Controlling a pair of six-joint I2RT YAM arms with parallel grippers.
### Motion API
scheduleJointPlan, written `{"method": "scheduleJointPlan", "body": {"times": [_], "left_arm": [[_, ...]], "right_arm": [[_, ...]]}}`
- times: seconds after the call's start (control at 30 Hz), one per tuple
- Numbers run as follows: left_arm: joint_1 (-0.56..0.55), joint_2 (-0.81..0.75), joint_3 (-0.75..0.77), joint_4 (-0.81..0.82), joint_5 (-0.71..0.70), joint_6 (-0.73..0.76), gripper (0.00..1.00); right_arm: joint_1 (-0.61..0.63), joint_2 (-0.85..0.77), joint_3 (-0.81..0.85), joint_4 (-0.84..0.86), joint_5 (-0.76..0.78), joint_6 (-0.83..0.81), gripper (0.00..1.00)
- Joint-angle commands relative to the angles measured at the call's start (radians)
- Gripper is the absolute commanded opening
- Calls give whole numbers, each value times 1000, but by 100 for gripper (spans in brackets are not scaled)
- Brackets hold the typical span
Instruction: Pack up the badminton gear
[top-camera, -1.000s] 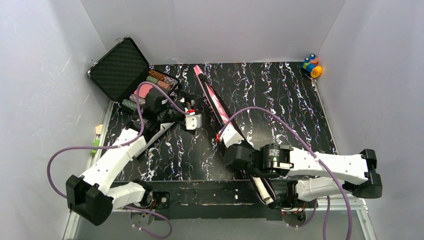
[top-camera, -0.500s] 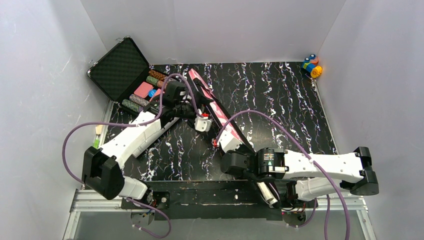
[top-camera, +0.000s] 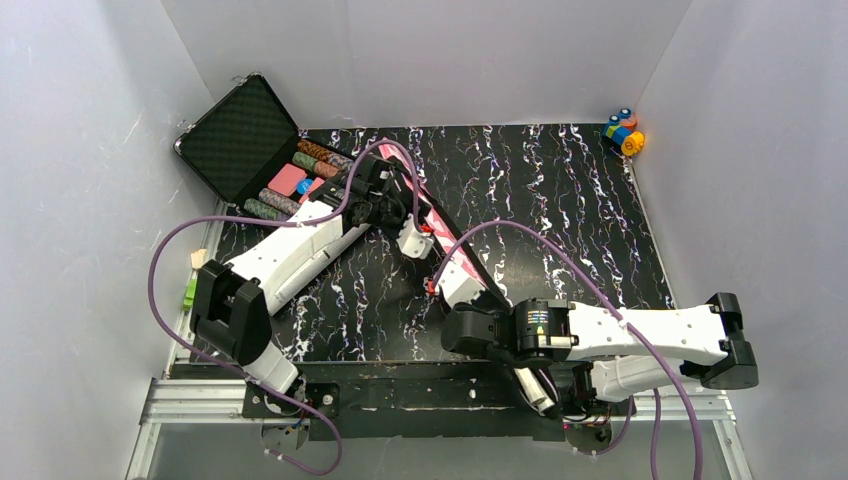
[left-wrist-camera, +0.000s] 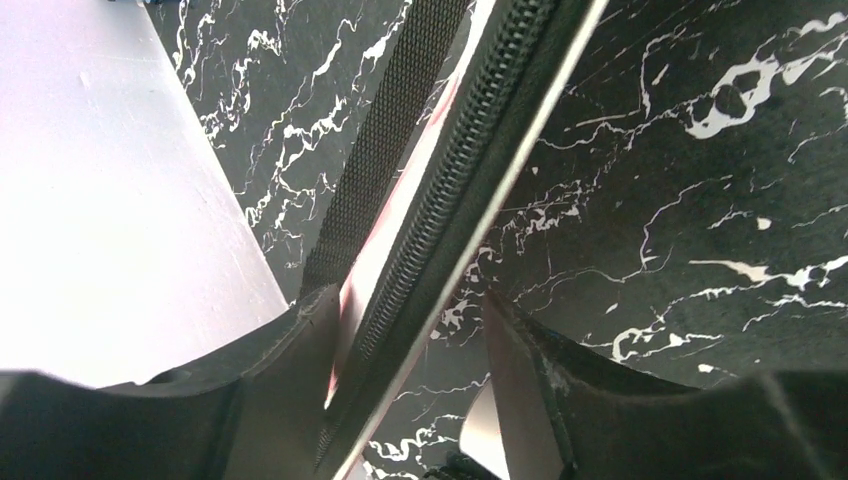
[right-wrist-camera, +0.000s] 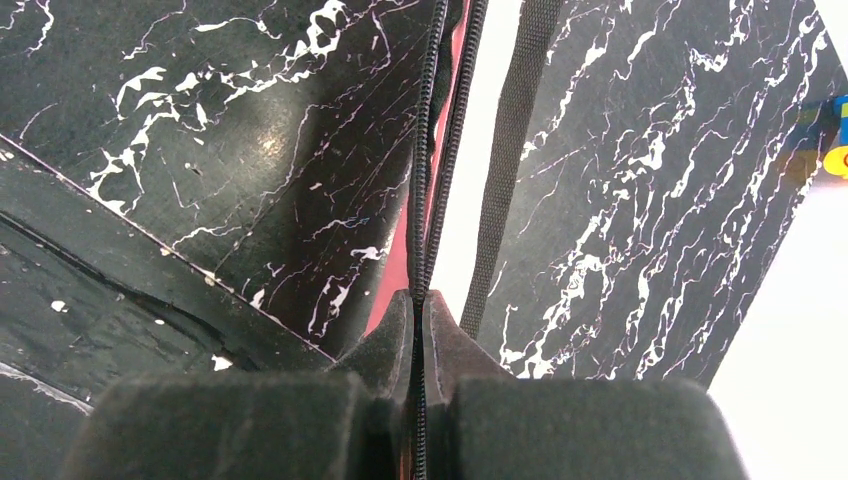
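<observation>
The badminton gear in view is a long pink bag (top-camera: 437, 218) with a black zipper, standing on edge and running diagonally from the mat's back middle to the front rail. My right gripper (top-camera: 458, 295) is shut on its zipper edge (right-wrist-camera: 430, 200) near the lower end. A black strap (right-wrist-camera: 505, 160) runs beside the zipper. My left gripper (top-camera: 415, 240) straddles the same edge higher up. In the left wrist view its jaws (left-wrist-camera: 410, 300) are open. The left finger lies against the bag (left-wrist-camera: 450, 200), and the right finger stands apart from it.
An open black case (top-camera: 250, 130) with poker chips (top-camera: 300, 175) sits at the back left, close behind my left arm. A small coloured toy (top-camera: 622, 130) lies in the back right corner. White walls enclose the black marbled mat (top-camera: 560, 200).
My left arm has swung right, away from the case, and come over the bag's edge with its jaws narrowing. The right gripper has kept its hold, and the bag's far end has shifted slightly left.
</observation>
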Motion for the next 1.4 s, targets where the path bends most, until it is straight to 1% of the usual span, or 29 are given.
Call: {"method": "scheduleJointPlan", "body": {"times": [0.0, 0.07, 0.1, 0.13, 0.23, 0.3, 0.43, 0.53, 0.63, 0.73, 0.77, 0.83, 0.9, 0.93, 0.97, 1.0, 1.03, 1.07, 1.17, 1.27, 1.37], "left_arm": [[-12, -16, 40, -42, -28, 60, 45], [-17, -26, 32, -43, -37, 63, 15], [-18, -32, 25, -43, -42, 64, 5], [-18, -39, 21, -43, -46, 62, 0], [-20, -63, 16, -21, -50, 34, 0], [-22, -80, 17, 11, -54, 23, 0], [-28, -136, 10, 71, -68, -5, 0], [-31, -210, -15, 100, -77, -15, 0], [-33, -290, -30, 129, -101, -61, 0], [-41, -363, -26, 124, -186, -152, 0], [-44, -389, -28, 116, -218, -177, 0], [-51, -436, -31, 83, -290, -228, 0], [-57, -480, -42, 33, -367, -276, 0], [-60, -508, -52, 12, -417, -303, 0], [-61, -527, -58, -11, -452, -333, 0], [-61, -543, -65, -39, -480, -368, 0], [-63, -561, -70, -64, -503, -410, 0], [-65, -577, -76, -87, -520, -456, 0], [-84, -627, -100, -149, -541, -580, 0], [-125, -660, -122, -175, -566, -683, 0], [-164, -662, -116, -215, -578, -799, 0]], "right_arm": [[13, -23, -2, 12, 79, 38, 1], [15, -23, -4, 11, 82, 44, 1], [15, -24, -5, 9, 87, 49, 1], [15, -26, -6, 8, 93, 55, 1], [15, -34, -10, 10, 131, 80, 1], [15, -34, -2, 1, 209, 118, 1], [13, -4, 86, -188, 366, 394, 1], [7, 17, 139, -309, 435, 570, 1], [-19, 33, 172, -373, 456, 652, 1], [-71, 33, 196, -368, 437, 659, 1], [-90, 26, 199, -346, 430, 638, 1], [-135, -1, 190, -253, 399, 551, 1], [-189, -52, 158, -86, 335, 402, 2], [-219, -82, 131, 21, 290, 311, 7], [-246, -116, 107, 119, 245, 239, 15], [-271, -143, 88, 199, 198, 187, 20], [-288, -169, 76, 262, 163, 162, 26], [-306, -185, 71, 290, 128, 142, 35], [-347, -194, 102, 275, 39, 159, 51], [-375, -185, 152, 218, -61, 216, 57], [-378, -216, 155, 220, -170, 264, 62]]}}
